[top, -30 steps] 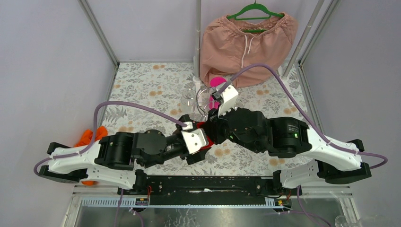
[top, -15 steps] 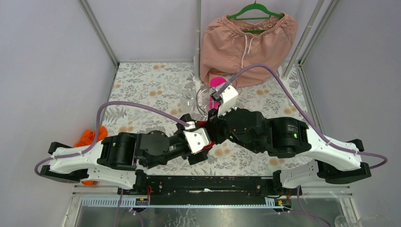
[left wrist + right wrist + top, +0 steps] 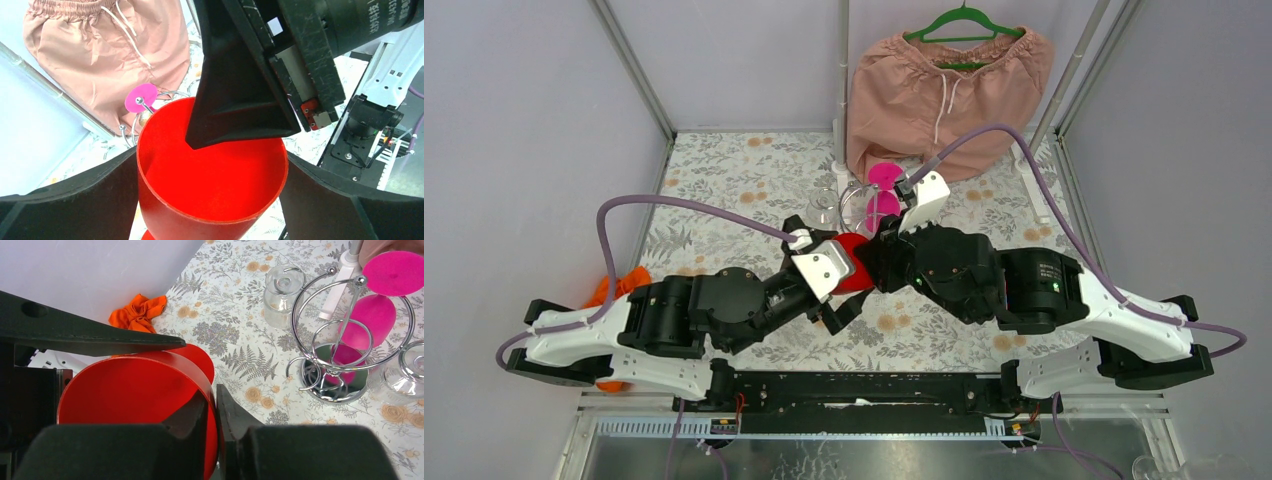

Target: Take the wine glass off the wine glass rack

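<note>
- Both wrists have shifted since a second ago, the left one leftward and the right one farther out, so more of the red wine glass (image 3: 125, 390) shows between them.
- Right jaws pinch its rim, one inside, one outside.
- Left jaws stand wide apart on either side of its bowl.
- The rack (image 3: 320, 387) stands on the bench (image 3: 240, 300), apart from the red glass, with a pink glass (image 3: 372, 315) hanging on it.

1. Wine glasses: four. One red glass (image 3: 210, 185), one pink glass (image 3: 375, 315), and two clear glasses, one at eleven o'clock (image 3: 281, 292) and one at three o'clock (image 3: 404, 374) of the rack's foot in the right wrist view.
2. Rack (image 3: 320, 385): one.
3. Orange cloth (image 3: 140, 312): one.
4. Shorts (image 3: 944, 90): one pair.
5. Hanger (image 3: 964, 20): one.
6. Robot arms: two (image 3: 674, 320) (image 3: 1034, 285).
</note>
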### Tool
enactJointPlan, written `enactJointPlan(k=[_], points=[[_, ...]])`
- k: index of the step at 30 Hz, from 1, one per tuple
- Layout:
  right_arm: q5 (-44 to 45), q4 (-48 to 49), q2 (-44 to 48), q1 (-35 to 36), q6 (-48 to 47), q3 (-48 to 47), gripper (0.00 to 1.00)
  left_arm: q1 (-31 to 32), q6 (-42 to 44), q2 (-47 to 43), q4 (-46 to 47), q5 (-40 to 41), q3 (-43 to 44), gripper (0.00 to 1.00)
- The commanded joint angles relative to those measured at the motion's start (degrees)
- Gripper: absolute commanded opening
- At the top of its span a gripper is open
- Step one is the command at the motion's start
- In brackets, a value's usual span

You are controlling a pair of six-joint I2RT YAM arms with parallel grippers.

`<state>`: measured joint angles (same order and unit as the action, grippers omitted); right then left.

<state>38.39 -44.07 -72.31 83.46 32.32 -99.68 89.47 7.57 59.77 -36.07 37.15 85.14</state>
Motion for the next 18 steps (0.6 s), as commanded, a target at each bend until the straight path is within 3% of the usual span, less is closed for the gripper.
enactJointPlan(k=[1,18], points=[[4.5,-7.0,1.6,0.3,0.6,0.2,0.00,-0.4,-3.6,-2.8,4.8,8.6,2.8,0.99],[11.2,-8.9,0.7,0.3,0.5,-3.0,0.00,-0.4,-17.8,-3.9,-0.2,3.4,-2.9,0.99]])
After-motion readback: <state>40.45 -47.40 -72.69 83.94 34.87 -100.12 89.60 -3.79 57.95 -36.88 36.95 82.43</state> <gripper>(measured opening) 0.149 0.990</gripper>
